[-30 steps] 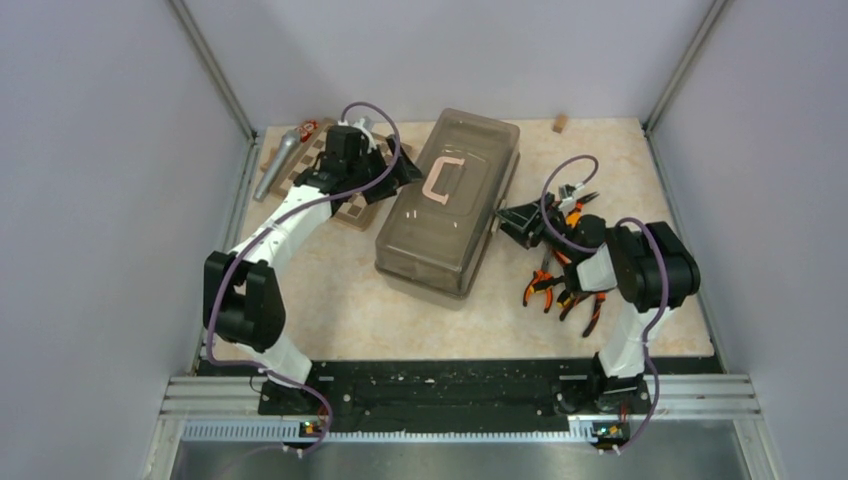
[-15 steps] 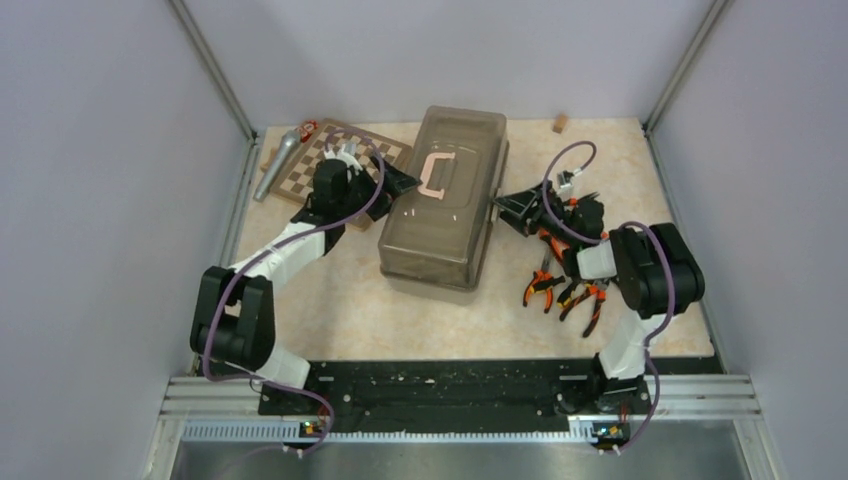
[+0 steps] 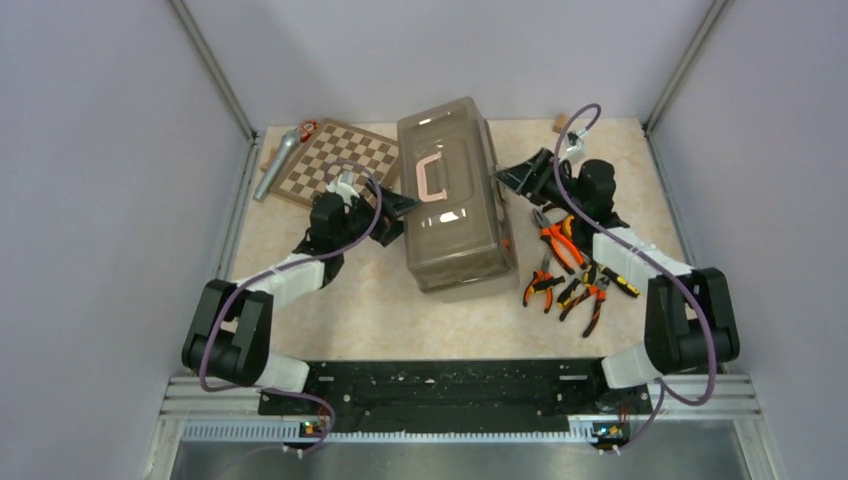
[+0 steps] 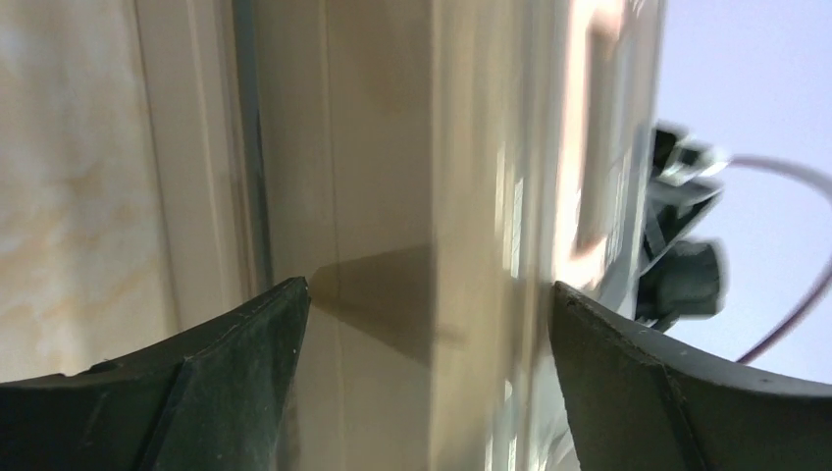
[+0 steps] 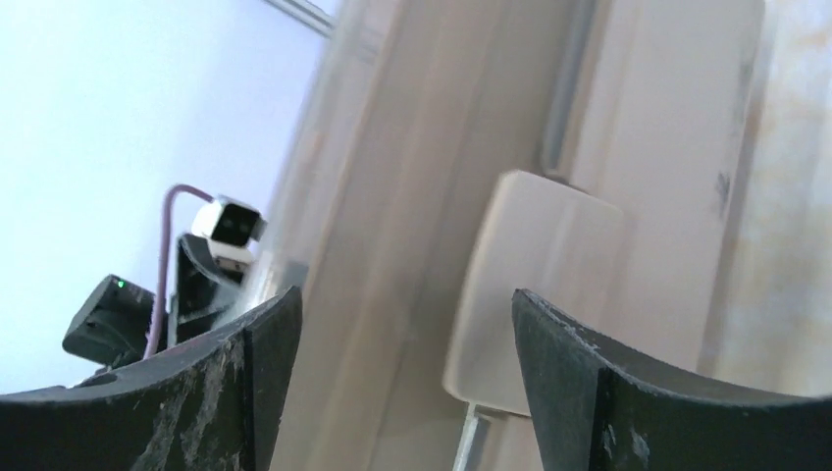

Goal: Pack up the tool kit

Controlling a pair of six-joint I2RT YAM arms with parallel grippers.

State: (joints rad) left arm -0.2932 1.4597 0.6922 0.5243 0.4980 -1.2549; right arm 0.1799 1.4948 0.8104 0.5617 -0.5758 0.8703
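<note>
The closed translucent grey-brown toolbox [image 3: 453, 200] with a pale pink handle [image 3: 433, 177] stands mid-table, long axis near to far. My left gripper [image 3: 400, 205] is open, its tips against the box's left side wall, which fills the left wrist view [image 4: 392, 196]. My right gripper [image 3: 507, 178] is open, its tips at the box's right side by a beige latch [image 5: 540, 285]. Several orange-handled pliers [image 3: 560, 245] and a yellow-black screwdriver [image 3: 618, 281] lie right of the box. The tape measure is not in view.
A brown-and-cream chessboard [image 3: 335, 160] lies at the back left, with a silver microphone [image 3: 276, 165] beside it. A small brown block [image 3: 560, 122] sits at the back edge. Grey walls and metal posts enclose the table.
The toolbox has turned counterclockwise, from a diagonal to nearly straight. My left gripper moved nearer along its left side; my right arm stretched out toward the far right side, uncovering the pliers.
</note>
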